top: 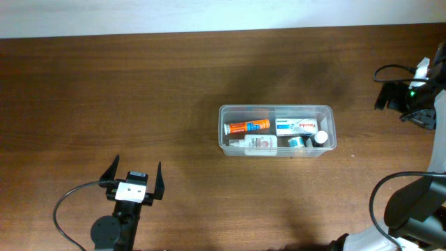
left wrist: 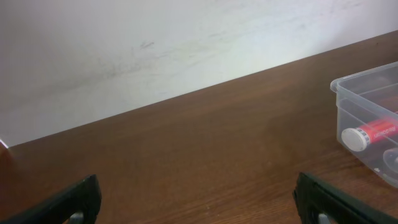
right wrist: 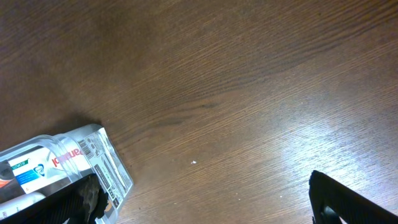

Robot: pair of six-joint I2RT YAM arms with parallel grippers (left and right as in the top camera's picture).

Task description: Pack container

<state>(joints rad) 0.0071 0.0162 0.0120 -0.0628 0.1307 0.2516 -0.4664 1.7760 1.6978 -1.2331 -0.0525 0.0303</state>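
The container [top: 277, 130], a clear plastic rectangular tub with rounded corners and a rim, sits right of the table's centre with its long side running left to right. Inside lie an orange tube with a white cap [top: 247, 127], a white-and-blue carton [top: 296, 126], a white bottle [top: 255, 143] and a few smaller pieces I cannot identify. No loose item shows outside it, so the packing looks close to finished.

The left gripper [top: 136, 167] hangs at the near left, well apart from the tub, with its black jaws spread wide and holding nothing. The right gripper [right wrist: 211, 202] is beyond the tub's right end. Its jaws are also spread and empty, and the tub's right corner lies well apart from the fingers, to their left and below.

Any final tidy should come straight down from above with the jaws open, so that no finger catches the rim and slides the light tub.

The brown wooden table [top: 174, 84] offers broad bare wood to the left and beyond the tub. The far edge meets a white wall [left wrist: 155, 37]. A black cable [top: 66, 202] loops by the left arm, so sweeps there should be kept short.
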